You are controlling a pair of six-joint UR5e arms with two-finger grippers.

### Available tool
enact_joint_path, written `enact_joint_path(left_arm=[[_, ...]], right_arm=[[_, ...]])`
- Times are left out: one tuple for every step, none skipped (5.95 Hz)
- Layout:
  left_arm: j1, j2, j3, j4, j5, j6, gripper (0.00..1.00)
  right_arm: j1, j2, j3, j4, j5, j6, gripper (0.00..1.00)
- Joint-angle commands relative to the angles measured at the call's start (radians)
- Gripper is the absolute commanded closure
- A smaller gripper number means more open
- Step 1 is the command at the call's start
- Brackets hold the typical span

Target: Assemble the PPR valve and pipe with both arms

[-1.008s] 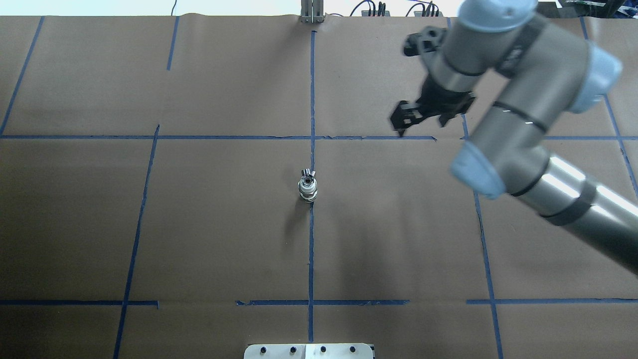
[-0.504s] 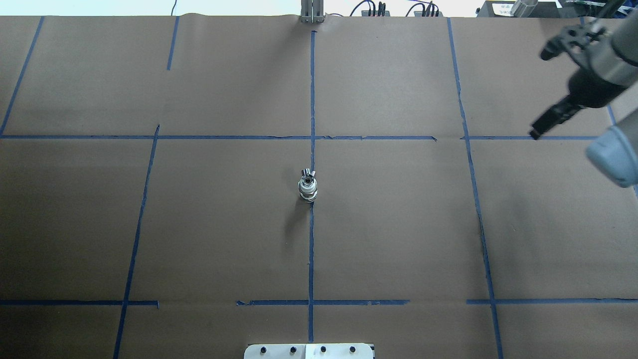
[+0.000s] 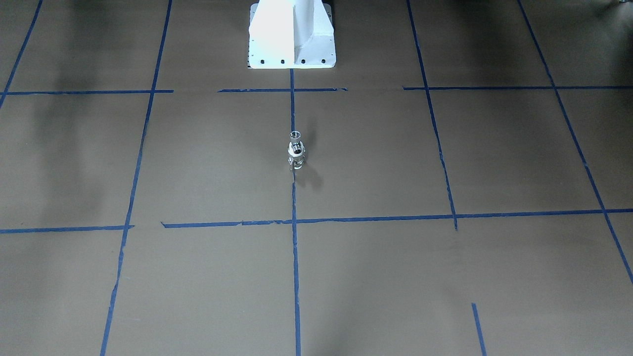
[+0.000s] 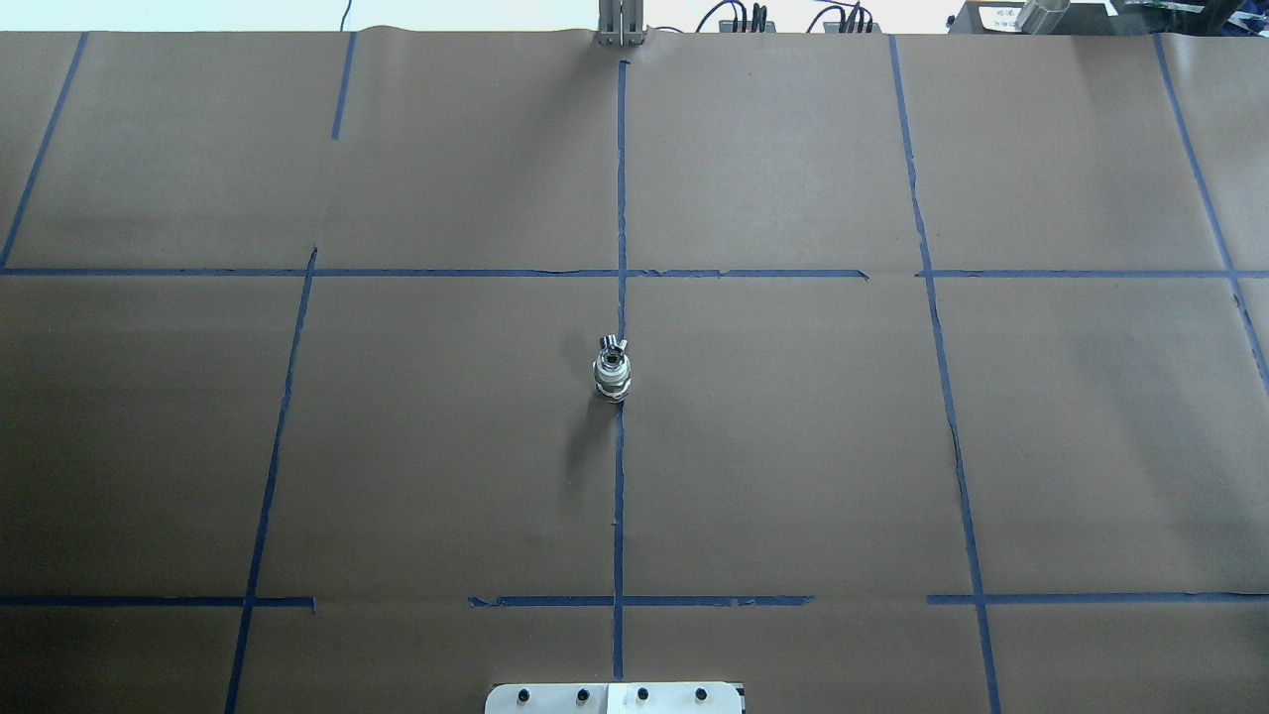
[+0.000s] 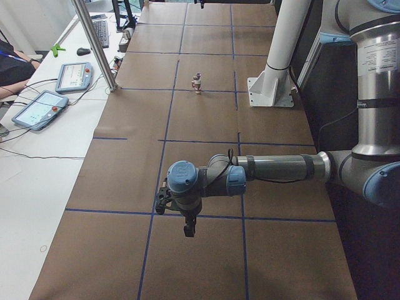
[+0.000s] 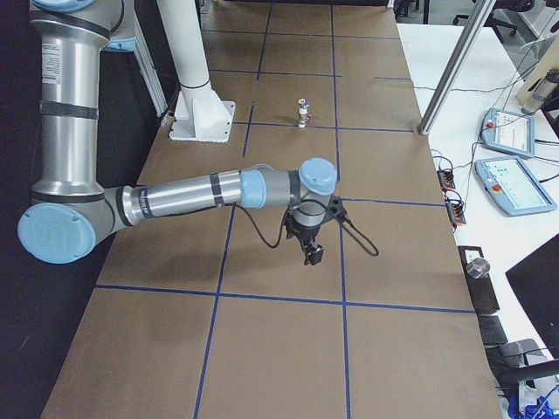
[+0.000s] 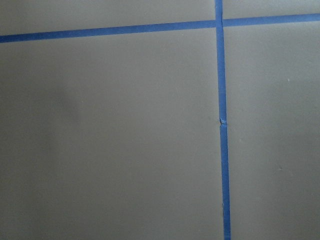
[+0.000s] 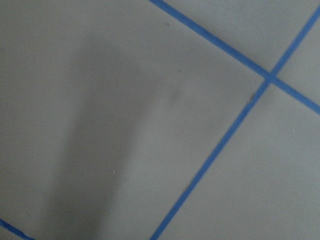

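The left tool (image 5: 189, 230) and the right tool (image 6: 313, 255) hang above the brown bench (image 4: 793, 476); the right one is spread open, the left one spread or pressed together, I cannot tell. The shiny valve (image 4: 612, 369) stands mid-bench on blue tape (image 4: 619, 496).

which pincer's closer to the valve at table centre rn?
Right, narrowly, it seems. The right pincer hangs short of the second tape line out from the valve; the left pincer hangs at or past the matching line on the opposite side.
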Motion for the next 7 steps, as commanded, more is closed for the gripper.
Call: enact_joint_path(left_arm=[[0.000, 0.003, -0.001, 0.001, 0.000, 0.000, 0.00], [0.000, 0.051, -0.015, -0.008, 0.000, 0.003, 0.00], [0.000, 0.051, -0.015, -0.002, 0.000, 0.003, 0.00], [0.000, 0.051, -0.015, 0.000, -0.003, 0.003, 0.00], [0.002, 0.047, -0.006, -0.011, 0.000, 0.001, 0.00], [0.002, 0.043, -0.004, -0.011, 0.000, 0.001, 0.00], [0.002, 0.042, -0.010, -0.012, 0.000, 0.001, 0.00]], right_arm=[[0.098, -0.109, -0.013, 0.000, 0.012, -0.023, 0.00], [0.098, -0.115, -0.015, 0.000, 0.014, -0.023, 0.00], [0.098, -0.116, -0.023, 0.000, 0.015, -0.023, 0.00], [0.098, -0.114, -0.027, 0.000, 0.020, -0.023, 0.00], [0.098, -0.115, -0.030, 0.000, 0.035, -0.021, 0.00], [0.098, -0.116, -0.043, 0.000, 0.066, -0.021, 0.00], [0.098, -0.114, -0.047, 0.002, 0.066, -0.021, 0.00]])
